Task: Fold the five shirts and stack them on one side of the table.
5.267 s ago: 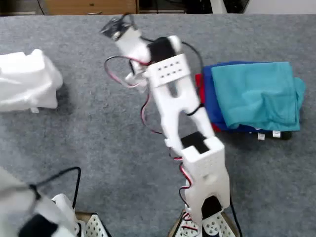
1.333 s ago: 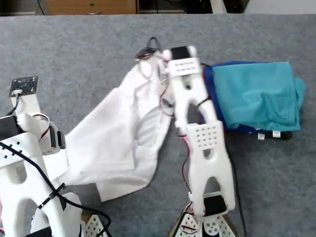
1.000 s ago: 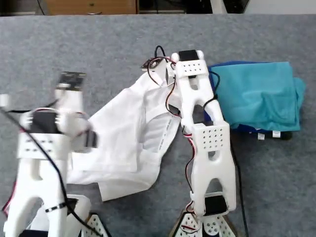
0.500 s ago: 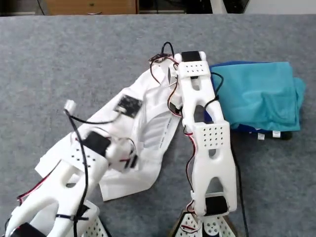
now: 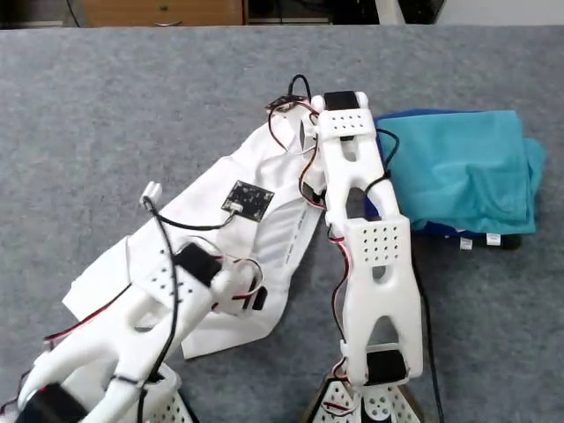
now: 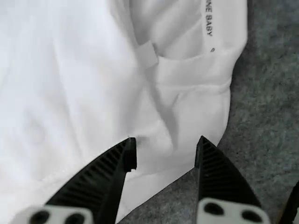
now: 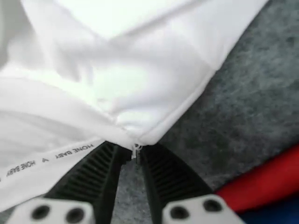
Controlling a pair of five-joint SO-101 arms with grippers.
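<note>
A white shirt [image 5: 211,238] lies spread slantwise across the middle of the grey table. My right gripper [image 5: 298,132] is at its far corner, shut on a pinch of the white hem [image 7: 136,148]. My left gripper [image 5: 251,295] hovers open over the shirt's near part. Its two black fingers [image 6: 117,163] straddle a fold close to the shirt's edge [image 6: 219,116], with nothing between them. Right of the right arm sits a stack with a folded teal shirt [image 5: 454,172] on top and a blue one [image 5: 414,227] under it. A red shirt [image 7: 266,184] shows beside the grey cloth.
The table is covered in grey felt [image 5: 106,106], bare at the far left and at the near right [image 5: 493,335]. Wooden furniture [image 5: 159,11] stands behind the far edge. Loose red and black cables [image 5: 291,92] hang near the right gripper.
The white shirt, earlier a lump at the far left, now lies spread in the middle. Earlier the left arm swung from the left to over the shirt. The right arm moved lower.
</note>
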